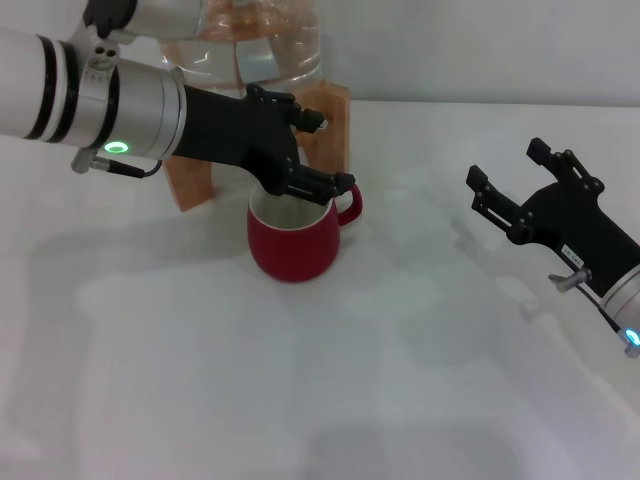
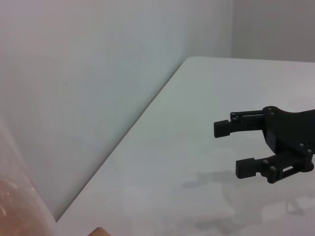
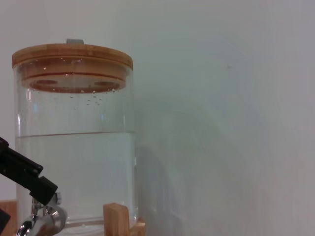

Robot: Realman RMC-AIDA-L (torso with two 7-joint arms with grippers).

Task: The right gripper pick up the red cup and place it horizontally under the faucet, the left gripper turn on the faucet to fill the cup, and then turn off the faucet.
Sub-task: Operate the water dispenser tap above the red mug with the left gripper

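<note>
The red cup stands upright on the white table in front of the water jar's stand, its handle toward the right side of the head view. My left gripper reaches in just above the cup's rim, its fingers apart. It hides the faucet in the head view. In the right wrist view the chrome faucet shows below a black finger of the left gripper. My right gripper hovers to the right of the cup, well apart from it, open and empty. The left wrist view shows the right gripper over the table.
A glass water jar with a bamboo lid sits on a wooden stand at the back of the table. A pale wall rises behind it. White tabletop spreads in front of the cup.
</note>
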